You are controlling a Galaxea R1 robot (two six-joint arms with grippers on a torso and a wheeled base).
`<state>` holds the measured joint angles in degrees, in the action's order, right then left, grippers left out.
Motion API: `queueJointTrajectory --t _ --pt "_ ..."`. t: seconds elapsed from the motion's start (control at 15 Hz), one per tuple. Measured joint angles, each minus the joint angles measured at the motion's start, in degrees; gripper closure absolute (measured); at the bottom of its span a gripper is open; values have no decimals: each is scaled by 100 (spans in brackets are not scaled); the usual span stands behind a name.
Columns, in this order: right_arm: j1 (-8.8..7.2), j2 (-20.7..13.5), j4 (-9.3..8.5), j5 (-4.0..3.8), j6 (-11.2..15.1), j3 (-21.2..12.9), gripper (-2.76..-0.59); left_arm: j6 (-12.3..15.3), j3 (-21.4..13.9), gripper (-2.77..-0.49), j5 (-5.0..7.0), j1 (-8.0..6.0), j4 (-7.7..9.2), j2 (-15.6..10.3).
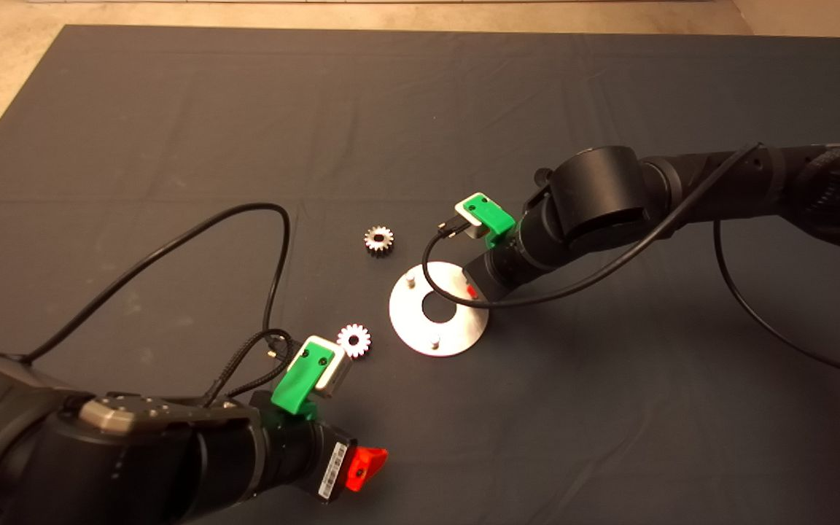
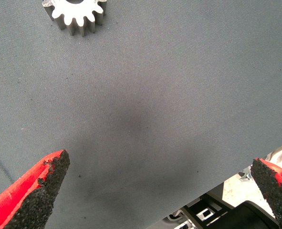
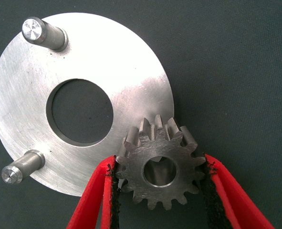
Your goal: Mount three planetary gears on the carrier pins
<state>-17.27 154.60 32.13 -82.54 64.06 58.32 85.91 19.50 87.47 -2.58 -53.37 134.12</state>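
The right gripper (image 3: 160, 191) is pinching one of the planetary gears (image 3: 159, 168) by its teeth, one red finger on each side, and is holding it flat over the edge of the carrier disc (image 3: 107, 57). It is gripping the rim in this way, I think, so that the centre hole stays free for a pin to pass through. Through this hole something metallic is showing, probably the third pin, because only two carrier pins (image 3: 41, 32) are standing bare on the disc in the right wrist view; I cannot tell whether the gear is already sliding down on it or only hovering above it. In the head view the right arm is covering the disc (image 1: 420, 337) at about three o'clock, which is where the gear is being placed. Two other gears are lying flat on the dark mat (image 1: 172, 146), apart from the disc: one (image 1: 378, 239) at about eleven o'clock from it, and one (image 1: 354, 340) at about eight o'clock, close to the rim. The left gripper (image 2: 160, 186) is waiting with its fingers spread wide and holding nothing, above the mat and near this second gear (image 2: 76, 14), perhaps because that gear is the next one for it to take.
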Motion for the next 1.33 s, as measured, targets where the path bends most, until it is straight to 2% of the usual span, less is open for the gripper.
queueJointTrajectory --t 0.47,0.67,1.33 --pt "29 26 0 5 0 0 -92 15 -2 -276 0 0 0 11" --pt "90 48 9 0 0 13 -92 17 0 -276 -2 0 1 13" --pt "92 48 9 2 0 17 -92 20 1 -276 -1 0 -2 14"
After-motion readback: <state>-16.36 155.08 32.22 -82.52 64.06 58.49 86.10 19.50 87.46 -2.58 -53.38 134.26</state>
